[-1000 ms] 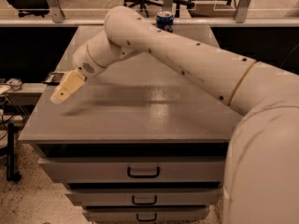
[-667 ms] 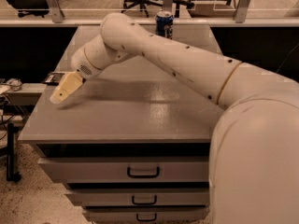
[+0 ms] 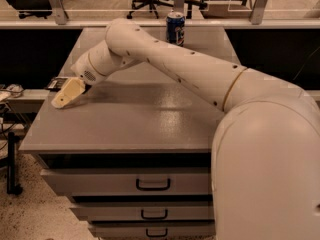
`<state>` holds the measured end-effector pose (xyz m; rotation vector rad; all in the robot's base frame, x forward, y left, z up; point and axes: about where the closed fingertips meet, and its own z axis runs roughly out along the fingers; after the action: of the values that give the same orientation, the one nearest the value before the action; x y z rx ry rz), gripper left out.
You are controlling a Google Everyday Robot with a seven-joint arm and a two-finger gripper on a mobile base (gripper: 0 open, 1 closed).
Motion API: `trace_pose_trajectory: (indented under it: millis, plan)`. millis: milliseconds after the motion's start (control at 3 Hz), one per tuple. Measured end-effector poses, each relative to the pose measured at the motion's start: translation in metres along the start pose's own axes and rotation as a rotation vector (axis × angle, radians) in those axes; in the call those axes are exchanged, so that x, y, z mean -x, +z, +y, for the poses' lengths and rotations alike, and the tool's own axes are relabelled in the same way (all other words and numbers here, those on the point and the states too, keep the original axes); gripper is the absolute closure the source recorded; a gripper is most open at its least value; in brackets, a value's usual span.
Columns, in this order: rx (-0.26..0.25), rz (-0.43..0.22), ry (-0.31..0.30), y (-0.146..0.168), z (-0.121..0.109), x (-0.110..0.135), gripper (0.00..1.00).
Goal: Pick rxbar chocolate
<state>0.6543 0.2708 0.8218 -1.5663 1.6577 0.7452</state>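
White and bulky, the robot's jointed plastic arm (image 3: pixel 200 79) reaches leftward across the flat grey top of the drawer cabinet (image 3: pixel 140 119). Its upper link passes close in front of the blue cylindrical soda can (image 3: pixel 175 28) at the back edge, so a wide swing of the elbow might tip the can. The cream wedge-shaped gripper (image 3: pixel 60 101) hangs low over the cabinet's left side, angled down and outward; whether it is spread or closed I cannot tell. The rxbar chocolate (image 3: pixel 55 83), a thin, flat, dark-wrapped bar, lies just behind the gripper at the very left rim, partly hidden by it. The main danger, I judge, is a sideways nudge sliding the bar off the edge. Being so flat, it may also slip out of a shallow pinch.
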Motion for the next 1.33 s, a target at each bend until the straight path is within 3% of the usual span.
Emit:
trace_pose_trajectory:
  millis: [667,1000,1333]
  plan:
    - [0.000,0.000,0.000,-0.0048,-0.0005,0.0068,0.88]
    - [0.000,0.000,0.000,-0.0062,-0.0007,0.0088,1.00]
    - [0.000,0.000,0.000,-0.0067,-0.0008,0.0095,1.00]
